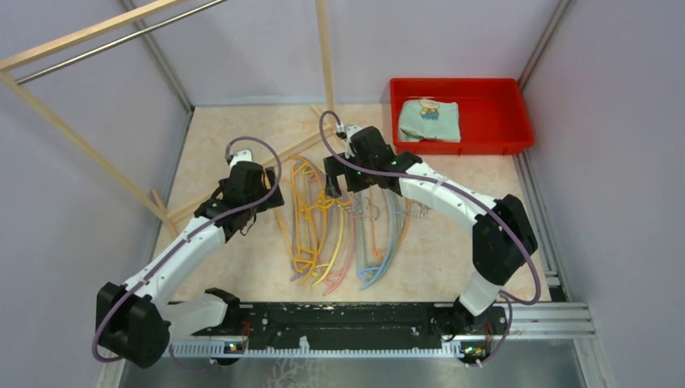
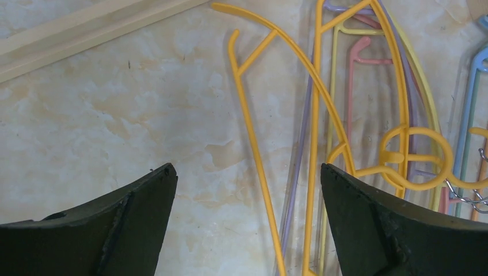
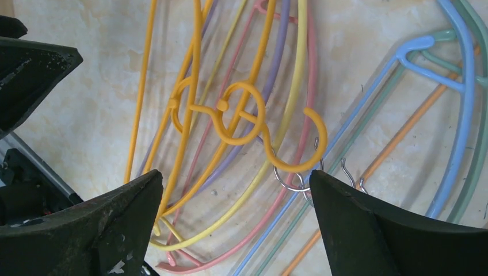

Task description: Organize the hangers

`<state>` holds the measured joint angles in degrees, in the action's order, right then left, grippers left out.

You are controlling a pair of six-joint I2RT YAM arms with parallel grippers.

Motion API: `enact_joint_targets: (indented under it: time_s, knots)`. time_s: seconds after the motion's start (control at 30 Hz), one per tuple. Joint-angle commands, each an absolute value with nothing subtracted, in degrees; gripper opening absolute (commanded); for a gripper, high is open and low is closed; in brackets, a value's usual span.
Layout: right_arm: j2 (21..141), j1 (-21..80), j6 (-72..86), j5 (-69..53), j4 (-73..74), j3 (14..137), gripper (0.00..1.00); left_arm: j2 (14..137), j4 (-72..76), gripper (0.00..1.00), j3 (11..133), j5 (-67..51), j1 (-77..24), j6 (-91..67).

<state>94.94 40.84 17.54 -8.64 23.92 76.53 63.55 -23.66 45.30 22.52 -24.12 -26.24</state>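
Note:
Several thin plastic hangers (image 1: 339, 230) lie in a loose overlapping pile on the marbled table between my arms: orange, yellow, pink and purple on the left, blue, green and orange on the right. My left gripper (image 1: 271, 194) is open and empty at the pile's left edge; the left wrist view shows an orange hanger (image 2: 253, 132) between its fingers. My right gripper (image 1: 343, 187) is open and empty above the pile's far end. The right wrist view shows an orange double-loop hook (image 3: 230, 112), small metal hooks (image 3: 293, 181), and yellow, pink and blue hangers (image 3: 460, 86) beneath it.
A pale wooden rack frame (image 1: 81, 137) with a metal rail (image 1: 113, 44) stands at the far left, with wooden slats (image 1: 242, 174) on the table behind the pile. A red tray (image 1: 485, 137) holding a folded pale cloth (image 1: 430, 120) sits at the far right.

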Motion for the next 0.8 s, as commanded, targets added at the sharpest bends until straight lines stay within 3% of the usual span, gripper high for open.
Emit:
enact_joint_targets:
  time_s: [0.0, 0.1, 0.2, 0.37, 0.77]
  knots:
    - [93.2, 40.8, 15.7, -12.4, 21.7, 77.1, 0.99, 61.2, -26.5, 0.99, 45.6, 24.5, -24.2, -29.9]
    - [93.3, 40.8, 15.7, -18.5, 18.3, 75.8, 0.97, 60.6, -29.6, 0.99, 45.2, 26.3, -24.2, -33.3]
    - [95.7, 40.8, 17.5, -23.9, 16.9, 76.9, 0.81, 60.1, -32.5, 0.99, 45.0, 27.3, -24.2, -36.4]
    - [99.0, 41.7, 15.7, -27.8, 20.4, 79.8, 0.69, 59.5, -35.0, 0.99, 44.3, 28.0, -24.2, -39.2]
    - [102.1, 45.5, 14.0, -31.6, 22.7, 78.6, 0.6, 63.5, -38.0, 0.99, 43.9, 28.1, -24.1, -43.2]
